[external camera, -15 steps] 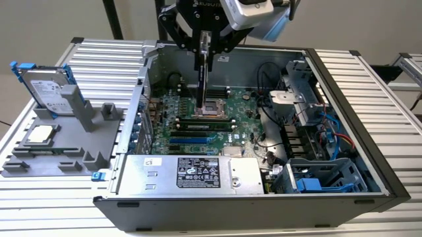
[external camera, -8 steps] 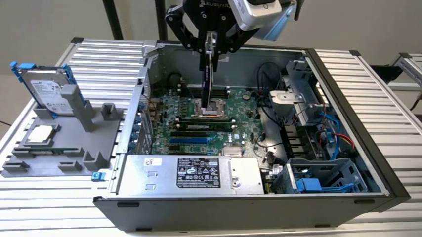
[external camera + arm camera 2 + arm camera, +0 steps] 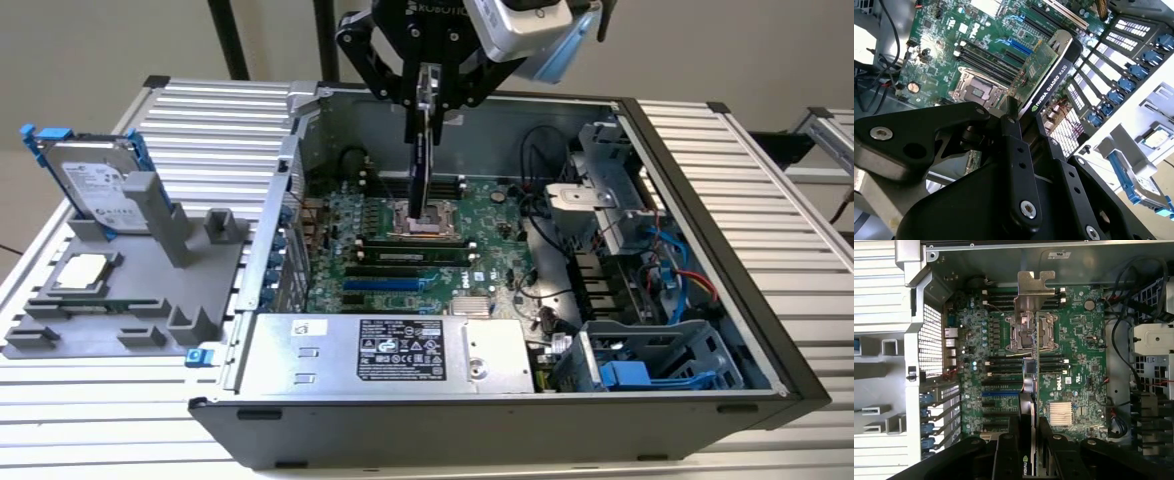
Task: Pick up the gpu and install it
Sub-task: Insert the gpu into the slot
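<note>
Mid-carry: pincer (image 3: 430,98) clamped on the gpu (image 3: 422,160), which hangs on edge over the motherboard (image 3: 497,225). The blue slot (image 3: 387,285) sits around 7 o'clock, and the card isn't seated yet.

gpu (image 3: 1029,382) edge-on, pinched by gripper (image 3: 1029,442) — silver bracket (image 3: 1034,290) over CPU socket (image 3: 1048,335); motherboard (image 3: 1076,345) beneath

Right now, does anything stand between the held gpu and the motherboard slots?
Nothing visible does. The gripper holds the gpu edge-down inside the open case, over the CPU socket; the expansion slots lie uncovered.
</note>
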`<state>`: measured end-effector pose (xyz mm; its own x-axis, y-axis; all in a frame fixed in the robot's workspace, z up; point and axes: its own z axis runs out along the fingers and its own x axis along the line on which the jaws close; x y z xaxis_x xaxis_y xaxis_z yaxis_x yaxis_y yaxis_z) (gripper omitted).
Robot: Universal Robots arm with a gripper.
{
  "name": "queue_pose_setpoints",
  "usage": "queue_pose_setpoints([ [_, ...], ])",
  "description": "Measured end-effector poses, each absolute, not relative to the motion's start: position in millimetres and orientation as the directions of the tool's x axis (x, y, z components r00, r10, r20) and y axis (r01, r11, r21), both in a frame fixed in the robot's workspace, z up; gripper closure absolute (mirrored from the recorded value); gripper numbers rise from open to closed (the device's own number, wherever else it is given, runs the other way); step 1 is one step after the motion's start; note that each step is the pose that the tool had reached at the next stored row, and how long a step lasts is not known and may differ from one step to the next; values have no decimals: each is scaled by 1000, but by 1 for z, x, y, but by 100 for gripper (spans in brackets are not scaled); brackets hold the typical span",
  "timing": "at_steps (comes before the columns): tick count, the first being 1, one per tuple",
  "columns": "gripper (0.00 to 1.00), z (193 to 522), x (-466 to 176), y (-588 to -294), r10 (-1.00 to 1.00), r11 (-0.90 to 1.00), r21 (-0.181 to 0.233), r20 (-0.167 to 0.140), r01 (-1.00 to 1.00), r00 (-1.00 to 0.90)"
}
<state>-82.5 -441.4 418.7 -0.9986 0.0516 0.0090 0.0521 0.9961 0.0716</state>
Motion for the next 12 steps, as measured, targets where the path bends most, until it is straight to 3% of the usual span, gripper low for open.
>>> queue_pose_setpoints([
  [12, 100, 419, -82, -441, -9, 997, 72, 9, -9, -1000],
])
